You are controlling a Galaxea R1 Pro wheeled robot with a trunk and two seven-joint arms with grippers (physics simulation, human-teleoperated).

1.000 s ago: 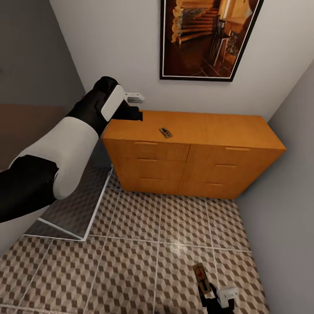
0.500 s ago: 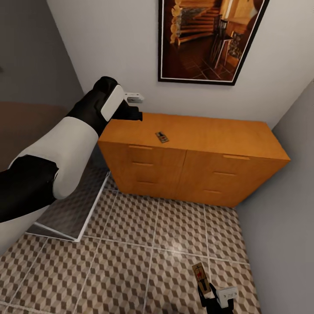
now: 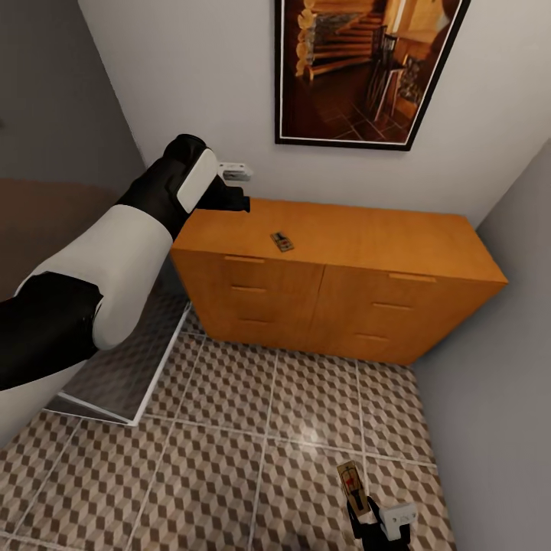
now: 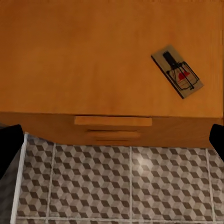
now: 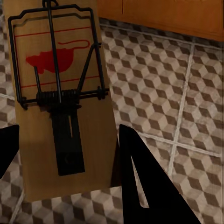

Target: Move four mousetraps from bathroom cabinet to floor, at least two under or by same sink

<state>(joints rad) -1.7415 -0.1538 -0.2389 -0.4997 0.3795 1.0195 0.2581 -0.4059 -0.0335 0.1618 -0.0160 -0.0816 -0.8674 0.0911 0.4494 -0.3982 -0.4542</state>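
One tan mousetrap [image 3: 282, 242] [image 4: 177, 71] with a red mark lies flat on the top of the orange-brown cabinet [image 3: 383, 245] [image 4: 70, 56]. My left gripper [image 3: 233, 193] [image 4: 112, 140] hovers open above the cabinet's left end, with the trap off to one side of it. Low at my right side, my right gripper [image 3: 366, 511] [image 5: 70, 158] is shut on a second mousetrap [image 3: 350, 480] [image 5: 100, 121], held well above the cube-patterned bathroom floor [image 3: 229, 459] [image 5: 186, 84]. The sink and the other traps are out of view.
A framed picture [image 3: 360, 69] hangs on the white wall above the cabinet. A white-edged flat panel [image 3: 130, 367] lies on the floor left of the cabinet. A grey wall [image 3: 497, 383] closes in the right side.
The whole picture has shifted slightly, so the camera has moved. Both arms keep their pose, and the right gripper still holds its mousetrap.
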